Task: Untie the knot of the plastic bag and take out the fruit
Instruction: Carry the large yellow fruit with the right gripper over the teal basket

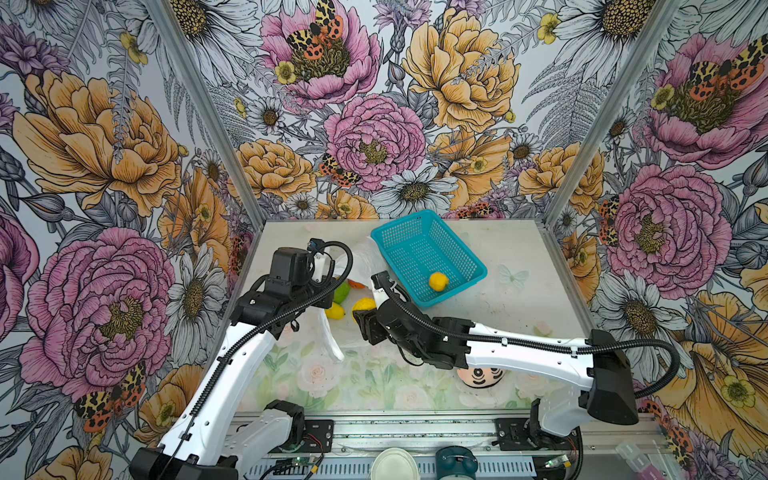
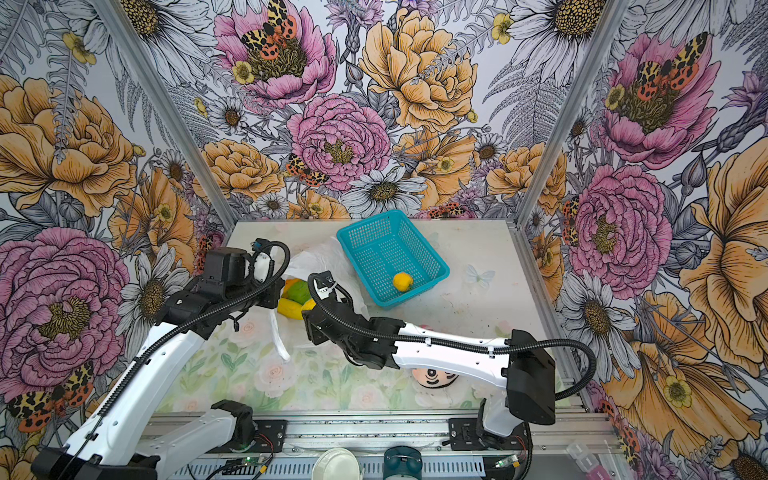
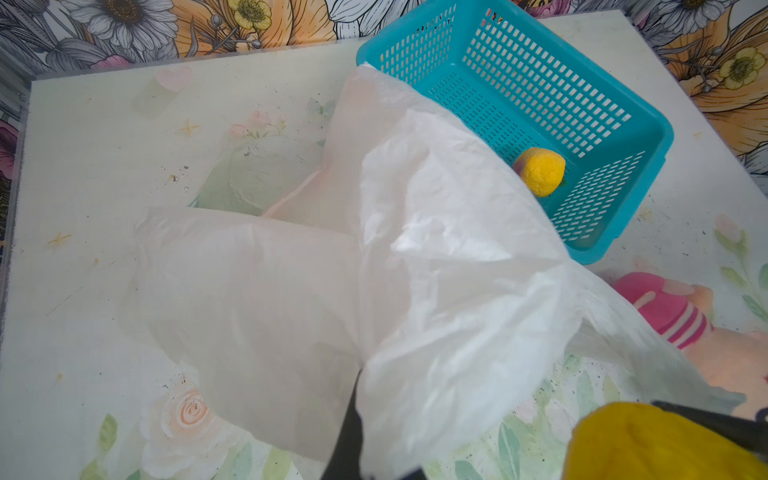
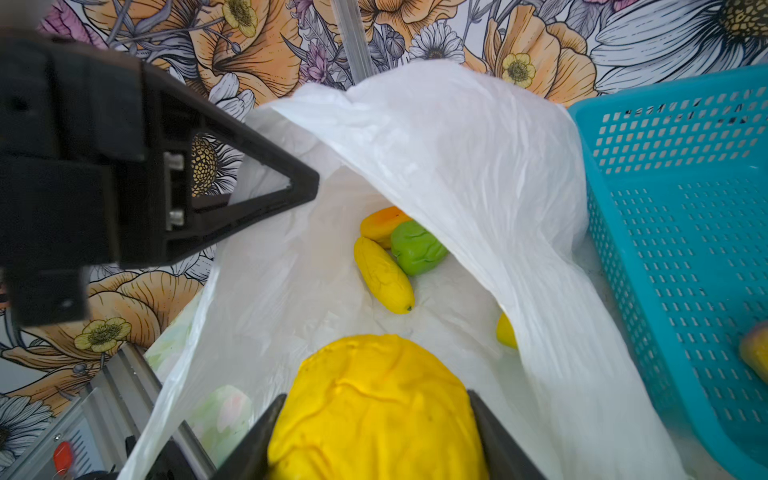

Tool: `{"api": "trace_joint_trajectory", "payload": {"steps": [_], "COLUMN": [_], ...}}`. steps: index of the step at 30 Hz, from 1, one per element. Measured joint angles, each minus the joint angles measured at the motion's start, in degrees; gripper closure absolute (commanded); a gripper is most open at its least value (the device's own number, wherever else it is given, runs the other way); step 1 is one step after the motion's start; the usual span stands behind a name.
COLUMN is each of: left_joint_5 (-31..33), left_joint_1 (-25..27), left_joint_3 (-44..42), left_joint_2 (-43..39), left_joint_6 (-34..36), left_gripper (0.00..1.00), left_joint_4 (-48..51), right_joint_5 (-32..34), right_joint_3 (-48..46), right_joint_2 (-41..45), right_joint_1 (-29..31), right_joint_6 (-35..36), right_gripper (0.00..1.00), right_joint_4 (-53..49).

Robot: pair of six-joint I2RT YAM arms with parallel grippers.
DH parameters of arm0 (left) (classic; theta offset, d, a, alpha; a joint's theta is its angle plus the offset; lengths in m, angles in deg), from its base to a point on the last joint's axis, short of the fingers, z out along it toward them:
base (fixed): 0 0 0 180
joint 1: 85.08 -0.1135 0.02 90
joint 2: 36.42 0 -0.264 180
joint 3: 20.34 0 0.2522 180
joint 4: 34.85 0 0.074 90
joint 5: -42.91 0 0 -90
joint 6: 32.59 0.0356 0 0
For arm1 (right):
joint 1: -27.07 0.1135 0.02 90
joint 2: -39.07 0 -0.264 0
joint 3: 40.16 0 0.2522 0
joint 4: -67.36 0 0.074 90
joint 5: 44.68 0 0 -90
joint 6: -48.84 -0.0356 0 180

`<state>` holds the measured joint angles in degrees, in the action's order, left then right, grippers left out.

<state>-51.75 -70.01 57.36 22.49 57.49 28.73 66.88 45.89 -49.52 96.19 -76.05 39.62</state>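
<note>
The plastic bag [image 4: 457, 166] is thin, crinkled, translucent white film. The yellow fruit [image 4: 374, 407] looks smooth, faintly glossy. The basket [image 4: 665, 232] is rigid teal plastic mesh. The doll [image 3: 673, 311] is soft plush cloth.

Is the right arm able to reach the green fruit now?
Probably not yet: the plastic bag gapes open over the green fruit, but the right hand is full with a yellow fruit.

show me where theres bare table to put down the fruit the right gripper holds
Bare table lies between the basket and the right wall, and along the near edge left of the doll. The basket holds only one fruit. Around the bag and its loose fruits it is crowded.
</note>
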Motion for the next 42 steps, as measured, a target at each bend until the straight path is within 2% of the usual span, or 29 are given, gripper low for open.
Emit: {"api": "trace_joint_trajectory", "payload": {"steps": [7,11,14,31,38,42], "left_joint_5": [-0.37,-1.66,-2.56,-4.17,-4.72,-5.18], "left_joint_1": [0.02,0.0,-0.35,-2.16,-2.21,-2.21], "left_joint_3": [-0.04,-0.15,-0.22,-0.26,-0.26,-0.26], "left_joint_2": [0.72,1.53,1.99,3.21,3.21,3.21], "left_joint_6": [0.0,-0.2,-0.2,-0.22,-0.22,-0.22], "left_gripper": [1.0,1.0,1.0,1.0,1.0,1.0], "left_joint_4": [0.02,0.02,0.0,0.02,0.02,0.02], "right_joint_5": [-4.98,-9.55,-10.16,-23.32,-24.9,-24.98], "right_joint_3": [-3.93,-7.21,-8.87,-9.09,-10.03,-10.27], "right_joint_2": [12.2,19.02,20.79,15.37,15.32,12.33], "right_joint_1": [-0.63,-6.1,-10.54,-22.88,-34.73,-40.98], "right_joint_6": [0.24,-0.98,-1.75,-3.23,-2.14,-0.66], "right_gripper": [0.68,0.68,0.67,0.71,0.66,0.67], "right_joint_4": [0.09,0.59,0.55,0.42,0.5,0.81]}}
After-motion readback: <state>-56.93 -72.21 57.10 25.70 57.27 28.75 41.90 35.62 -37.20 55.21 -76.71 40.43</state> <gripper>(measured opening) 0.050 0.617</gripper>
